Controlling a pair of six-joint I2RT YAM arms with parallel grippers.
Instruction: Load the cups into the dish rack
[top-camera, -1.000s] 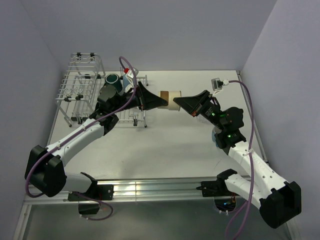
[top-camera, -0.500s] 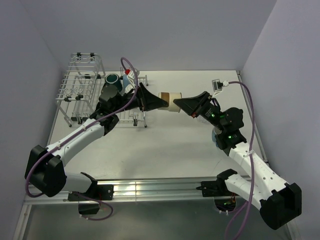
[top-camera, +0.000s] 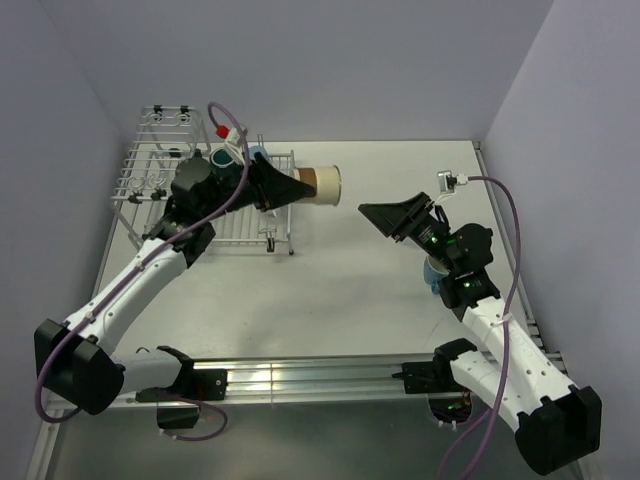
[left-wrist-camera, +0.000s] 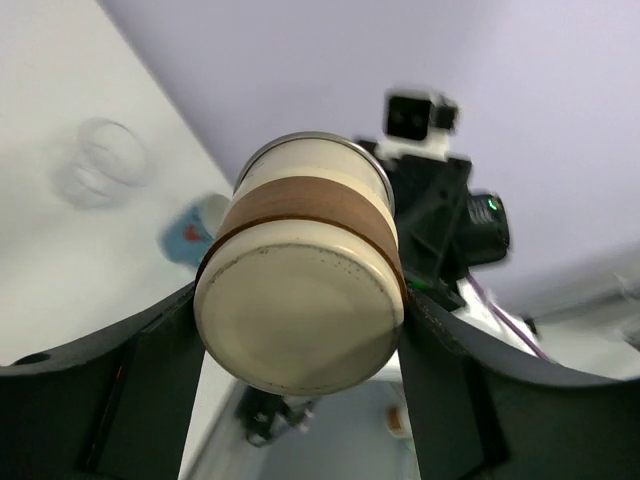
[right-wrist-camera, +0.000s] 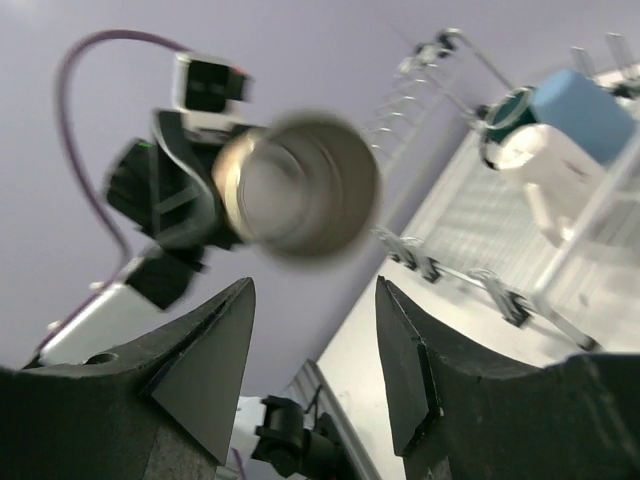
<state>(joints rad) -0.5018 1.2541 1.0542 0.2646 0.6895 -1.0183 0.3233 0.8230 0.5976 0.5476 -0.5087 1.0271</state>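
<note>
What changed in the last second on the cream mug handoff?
The right gripper let go of the cream mug, its jaws opening, and pulled back to the right. The left gripper, now gripping the mug alone, carried it back-left toward the dish rack. The rack itself stayed put.

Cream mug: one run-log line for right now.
cream mug: midair, on its side | left pincer: shut on it | right pincer: open, empty, apart from mug | dish rack: mug not yet loaded
</note>
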